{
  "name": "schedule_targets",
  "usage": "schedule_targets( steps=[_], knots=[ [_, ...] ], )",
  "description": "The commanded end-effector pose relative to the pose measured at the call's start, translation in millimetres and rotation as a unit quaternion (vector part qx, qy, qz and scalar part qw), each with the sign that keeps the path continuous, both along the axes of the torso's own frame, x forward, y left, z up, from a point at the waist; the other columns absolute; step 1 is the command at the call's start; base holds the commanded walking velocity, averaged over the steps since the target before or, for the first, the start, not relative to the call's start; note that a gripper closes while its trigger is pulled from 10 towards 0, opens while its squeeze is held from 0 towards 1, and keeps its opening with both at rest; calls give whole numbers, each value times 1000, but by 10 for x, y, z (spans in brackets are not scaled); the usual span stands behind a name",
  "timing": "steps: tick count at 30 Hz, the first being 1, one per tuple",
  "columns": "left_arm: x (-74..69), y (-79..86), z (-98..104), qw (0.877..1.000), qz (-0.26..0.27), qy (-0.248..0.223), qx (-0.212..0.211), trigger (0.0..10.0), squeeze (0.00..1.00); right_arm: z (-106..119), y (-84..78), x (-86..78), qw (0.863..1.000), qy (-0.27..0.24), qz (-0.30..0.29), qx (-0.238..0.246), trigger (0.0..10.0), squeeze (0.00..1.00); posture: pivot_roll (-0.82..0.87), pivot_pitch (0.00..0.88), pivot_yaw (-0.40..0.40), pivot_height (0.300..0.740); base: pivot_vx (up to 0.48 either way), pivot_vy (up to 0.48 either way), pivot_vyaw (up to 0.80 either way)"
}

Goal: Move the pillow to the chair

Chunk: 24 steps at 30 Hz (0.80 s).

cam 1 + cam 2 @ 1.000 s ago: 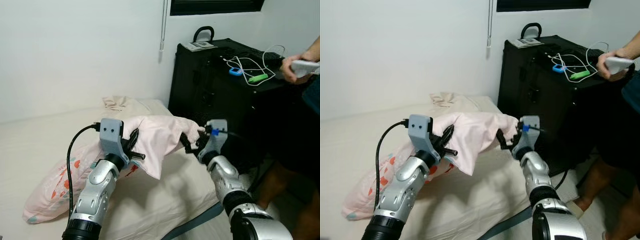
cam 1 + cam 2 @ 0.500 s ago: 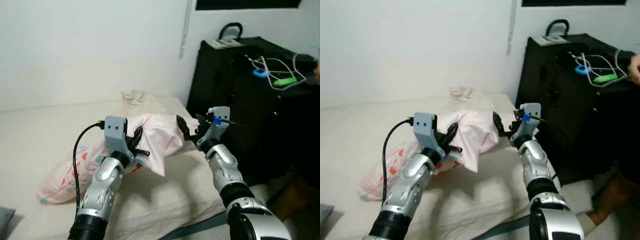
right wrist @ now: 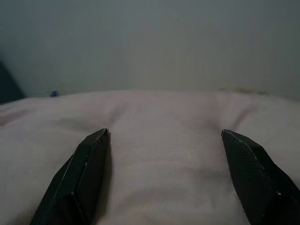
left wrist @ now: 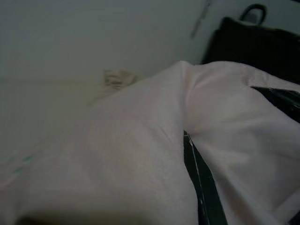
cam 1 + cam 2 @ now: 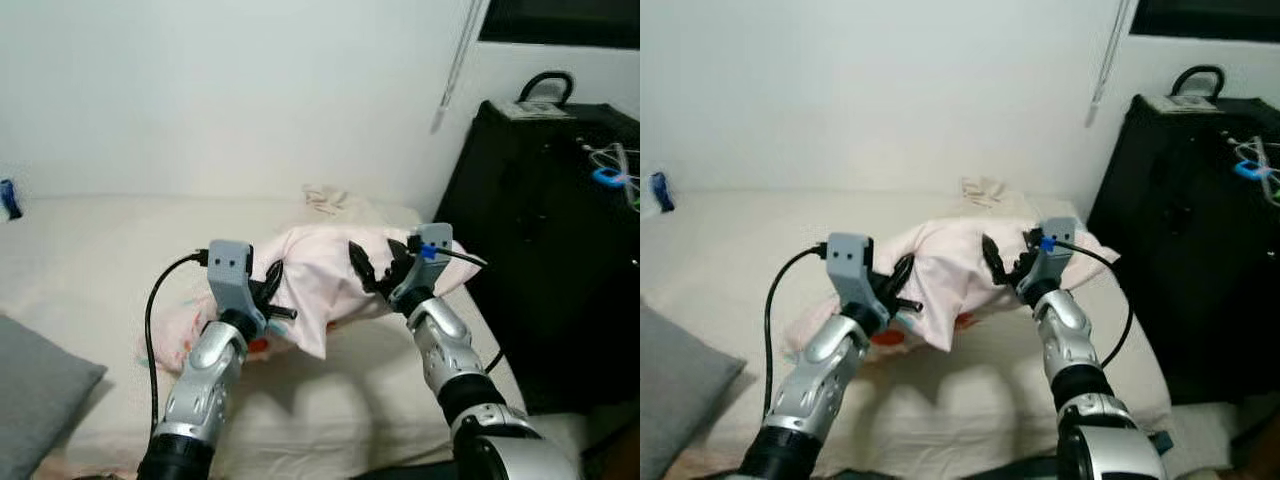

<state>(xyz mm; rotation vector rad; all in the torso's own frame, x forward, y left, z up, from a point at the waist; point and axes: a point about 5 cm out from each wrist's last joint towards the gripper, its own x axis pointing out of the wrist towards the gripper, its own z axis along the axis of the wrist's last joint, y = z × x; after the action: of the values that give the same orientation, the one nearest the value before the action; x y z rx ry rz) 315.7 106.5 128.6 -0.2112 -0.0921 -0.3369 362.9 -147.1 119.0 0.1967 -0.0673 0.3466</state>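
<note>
On the bed [image 5: 90, 250], near its end closest to the black cabinet [image 5: 545, 230], the pale pink pillow [image 5: 320, 270] is raised off the cream sheet between the two arms, its upper part bunched and lifted, a loose corner of the case hanging down on the side away from the cabinet. Left gripper [image 5: 268, 292] is clamped on the pillow's fabric at the edge farther from the cabinet; in the left wrist view the pink cloth [image 4: 140, 154] folds around a black finger [image 4: 199, 187] that is mostly buried in it. Right gripper [image 5: 375, 268] is pressed against the pillow's cabinet-side end with its fingers spread apart; right wrist view shows both fingertips [image 3: 89, 173] wide, resting on the pink surface, nothing pinched between them. A lower part of the pillow with red and teal print [image 5: 180, 325] lies on the sheet below the left gripper. Crumpled cream cloth [image 5: 325, 198] sits on the bed beyond the pillow, toward the wall. Grey cushion [image 5: 40, 390] lies on the bed's near edge, well apart from the pillow, on the side away from the cabinet. Atop the cabinet: a black handle [image 5: 545, 85], white cables and a small blue item [image 5: 605, 175]. A blind cord [image 5: 455, 70] hangs against the wall just beside the cabinet
</note>
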Motion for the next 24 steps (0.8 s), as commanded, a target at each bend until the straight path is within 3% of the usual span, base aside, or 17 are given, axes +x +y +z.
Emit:
schedule_targets(
  steps=[1, 7, 8, 15, 19, 24],
  knots=[
    [-15, 72, -44, 1000, 9, 1, 18, 10000, 0, -92, -2, -36, 1000, 20, -1, -2, 10000, 0, 74, 0, -90, 740, 0, 0, 719],
    [-113, 60, -146, 999, -14, 8, 37, 10000, 0, -234, -19, -149, 999, 33, 6, -5, 10000, 0, 71, 0, -92, 740, 0, 0, 719],
    [-173, 104, -229, 999, -13, 19, 45, 10000, 0, -368, -26, -252, 999, 48, 11, -12, 10000, 0, 70, 0, -93, 740, 0, 0, 712],
    [-352, 264, -429, 997, 2, 48, 55, 10000, 0, -678, -91, -549, 997, 82, 4, -16, 10000, 0, 66, 5, -84, 740, 0, 0, 716],
    [-378, 289, -454, 997, 6, 53, 55, 10000, 0, -724, -100, -593, 996, 88, 3, -17, 10000, 0, 66, 5, -86, 740, 0, 0, 719],
    [-477, 361, -567, 996, 22, 71, 54, 10000, 0, -837, -112, -761, 995, 103, 3, -16, 10000, 0, 71, 10, -91, 740, 0, 0, 718]
  ],
)
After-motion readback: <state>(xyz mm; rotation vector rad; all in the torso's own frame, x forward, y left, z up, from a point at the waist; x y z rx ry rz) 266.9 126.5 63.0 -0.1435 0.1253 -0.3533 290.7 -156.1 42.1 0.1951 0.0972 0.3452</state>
